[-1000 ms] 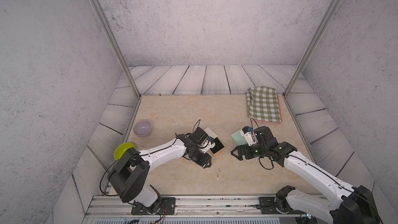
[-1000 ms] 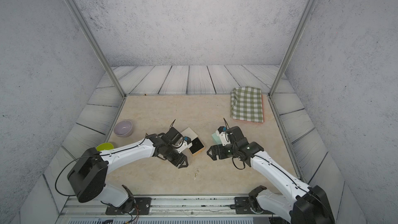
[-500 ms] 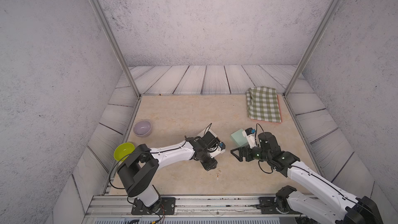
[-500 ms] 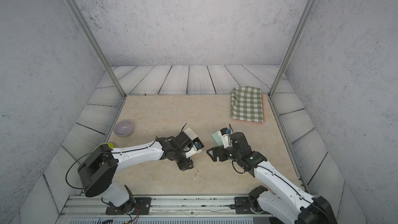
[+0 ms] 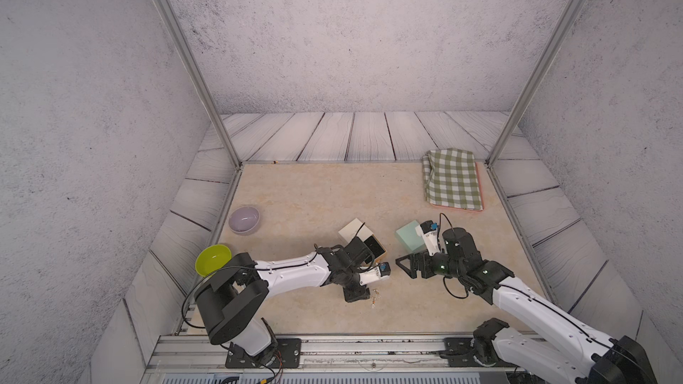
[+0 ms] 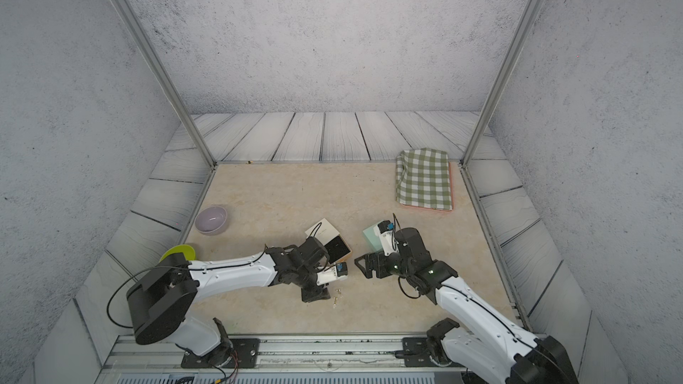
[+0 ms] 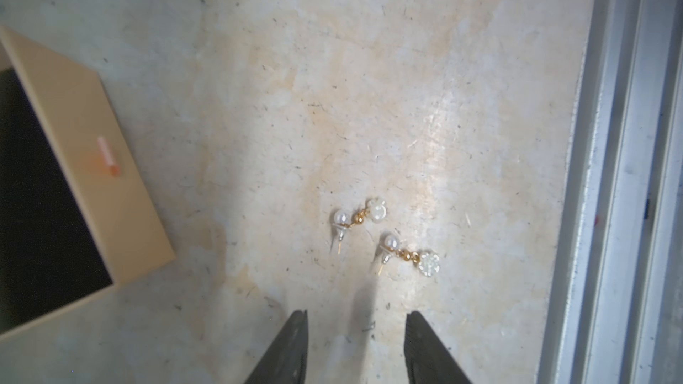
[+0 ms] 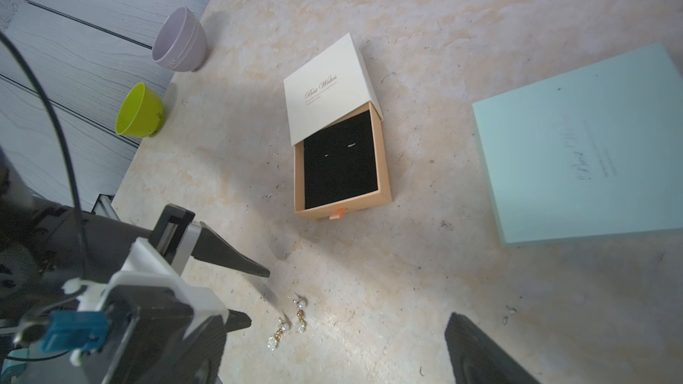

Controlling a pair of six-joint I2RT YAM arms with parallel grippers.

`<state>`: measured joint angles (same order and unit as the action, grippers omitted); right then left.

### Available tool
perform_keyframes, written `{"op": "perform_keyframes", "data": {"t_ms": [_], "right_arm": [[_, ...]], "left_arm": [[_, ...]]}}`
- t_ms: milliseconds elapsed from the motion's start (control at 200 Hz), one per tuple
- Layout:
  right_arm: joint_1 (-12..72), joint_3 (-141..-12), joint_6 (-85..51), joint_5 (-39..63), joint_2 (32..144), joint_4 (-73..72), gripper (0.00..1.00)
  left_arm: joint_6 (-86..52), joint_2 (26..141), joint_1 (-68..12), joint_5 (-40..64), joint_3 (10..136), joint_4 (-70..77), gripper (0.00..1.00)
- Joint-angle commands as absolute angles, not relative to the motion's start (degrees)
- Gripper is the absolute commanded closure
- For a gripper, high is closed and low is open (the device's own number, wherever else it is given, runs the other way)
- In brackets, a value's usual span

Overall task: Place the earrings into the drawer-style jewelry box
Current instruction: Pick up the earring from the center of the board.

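At far left, at the table edge: purple bowl, then green bowl.

Next, left pincer: low over the table, jaws parted, nothing between them, nothing gripped.

Just ahead of its fingertips, two earrings: pearl-and-gold, flat on the bare table, side by side and just apart. Roughly in line with the gap between the fingers, touching neither. In both top views, immediately right of the left pincer, toward the table's near edge.

Behind the left pincer, the box: cream sleeve slid back, tan tray pulled out, black lining exposed. Near the earrings but apart from them; both earrings outside the tray.

Further right, right pincer: jaws wide, gripping nothing, aimed toward the left pincer. Between the two pincers, the earrings, far nearer the left one.

Just behind the right pincer: mint box, flat on the table.

At rear right: checked cloth, folded.
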<state>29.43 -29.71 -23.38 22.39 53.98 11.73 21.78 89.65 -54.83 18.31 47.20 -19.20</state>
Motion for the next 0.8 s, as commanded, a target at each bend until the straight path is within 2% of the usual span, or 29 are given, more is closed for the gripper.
{"op": "perform_keyframes", "data": {"t_ms": [0,455,796], "right_arm": [[29.2,-31.0,-22.1,22.8,53.3,11.7,0.04],[22.7,-28.5,-27.2,19.8,47.0,10.7,0.04],[20.2,-27.9,-28.7,24.2,48.8,8.8,0.04]], "left_arm": [[27.2,92.4,-54.6,16.2,49.4,-18.4,0.55],[26.2,93.0,-55.0,19.1,49.4,-17.7,0.62],[25.8,95.1,-55.6,16.8,49.5,-15.6,0.62]]}}
